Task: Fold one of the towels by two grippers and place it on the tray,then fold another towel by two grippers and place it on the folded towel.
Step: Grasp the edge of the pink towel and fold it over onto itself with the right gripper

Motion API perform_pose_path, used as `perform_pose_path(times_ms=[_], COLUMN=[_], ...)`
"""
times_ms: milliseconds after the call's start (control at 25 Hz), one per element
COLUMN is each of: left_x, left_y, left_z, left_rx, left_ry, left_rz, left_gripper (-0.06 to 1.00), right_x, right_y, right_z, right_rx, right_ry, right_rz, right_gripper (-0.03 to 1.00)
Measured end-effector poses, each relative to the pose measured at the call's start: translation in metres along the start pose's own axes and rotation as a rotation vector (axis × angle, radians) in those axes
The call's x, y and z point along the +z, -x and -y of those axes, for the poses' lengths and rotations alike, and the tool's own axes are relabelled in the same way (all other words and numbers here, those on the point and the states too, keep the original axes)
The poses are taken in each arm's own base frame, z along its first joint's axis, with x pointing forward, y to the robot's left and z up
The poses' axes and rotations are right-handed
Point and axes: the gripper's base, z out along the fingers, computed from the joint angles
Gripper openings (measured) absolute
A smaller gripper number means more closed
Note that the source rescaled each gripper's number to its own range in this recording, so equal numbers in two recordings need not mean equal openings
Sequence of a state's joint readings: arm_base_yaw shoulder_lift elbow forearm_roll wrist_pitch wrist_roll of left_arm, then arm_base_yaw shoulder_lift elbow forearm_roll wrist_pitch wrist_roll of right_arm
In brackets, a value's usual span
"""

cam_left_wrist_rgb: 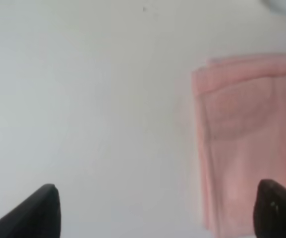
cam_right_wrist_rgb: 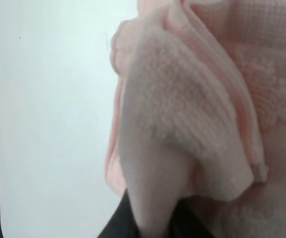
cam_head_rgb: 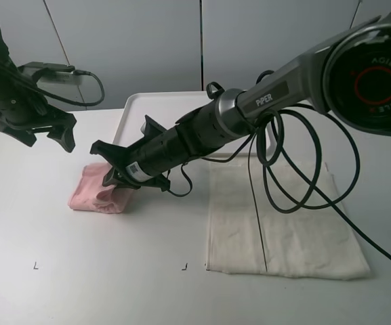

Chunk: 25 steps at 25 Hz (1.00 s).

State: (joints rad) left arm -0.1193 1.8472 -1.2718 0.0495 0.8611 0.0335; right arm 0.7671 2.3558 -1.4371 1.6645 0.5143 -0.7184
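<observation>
The pink towel (cam_head_rgb: 93, 193) lies folded in a bunch on the white table, left of centre. My right gripper (cam_head_rgb: 108, 170) reaches across the middle to the towel's right end and is shut on it. In the right wrist view a fold of pink towel (cam_right_wrist_rgb: 192, 114) is pinched between the dark fingertips (cam_right_wrist_rgb: 117, 225). My left gripper (cam_head_rgb: 46, 139) hangs open above the table, up and left of the towel, holding nothing. Its wrist view shows both fingers (cam_left_wrist_rgb: 38, 213) wide apart and the pink towel (cam_left_wrist_rgb: 252, 139) off to one side. The cream-white towel (cam_head_rgb: 283, 223) lies flat at right. The white tray (cam_head_rgb: 158, 108) sits behind, partly hidden by the right arm.
Black cables (cam_head_rgb: 297, 169) from the right arm loop down over the cream towel. Small black marks (cam_head_rgb: 36, 265) are on the table near the front. A grey panelled wall stands behind the table.
</observation>
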Motion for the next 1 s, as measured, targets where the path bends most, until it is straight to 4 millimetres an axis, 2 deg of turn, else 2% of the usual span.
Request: perform_pose_path(times_ms=[40, 120, 200, 240, 400, 560, 760, 880, 1000], left_x=[-0.007, -0.015, -0.022, -0.025, -0.034, -0.035, -0.035, -0.035, -0.035], left_y=[0.003, 0.005, 0.010, 0.011, 0.017, 0.017, 0.018, 0.019, 0.019], left_z=[0.000, -0.001, -0.002, -0.003, -0.003, -0.004, -0.004, -0.004, -0.004], left_rx=[0.004, 0.022, 0.021, 0.022, 0.021, 0.034, 0.046, 0.059, 0.069], left_ry=[0.001, 0.004, 0.007, 0.009, 0.012, 0.013, 0.014, 0.014, 0.015], left_rz=[0.011, 0.014, 0.018, 0.016, 0.027, 0.031, 0.037, 0.043, 0.045], left_gripper=[0.99, 0.99, 0.99, 0.99, 0.99, 0.99, 0.99, 0.99, 0.99], right_x=[0.000, 0.000, 0.000, 0.000, 0.003, 0.004, 0.000, 0.000, -0.005], right_y=[0.000, -0.001, -0.003, -0.003, -0.005, -0.001, 0.009, 0.009, 0.015], right_z=[-0.001, -0.004, -0.007, -0.008, -0.015, -0.034, -0.061, -0.060, -0.047], right_rx=[0.009, 0.018, 0.001, -0.002, -0.017, -0.055, -0.129, -0.173, -0.177], right_ry=[0.009, 0.045, 0.076, 0.083, 0.098, 0.142, 0.241, 0.220, 0.143], right_rz=[-0.002, -0.011, -0.029, -0.032, -0.038, -0.023, -0.021, -0.035, -0.068], right_gripper=[0.12, 0.30, 0.43, 0.47, 0.50, 0.52, 0.73, 0.78, 0.78])
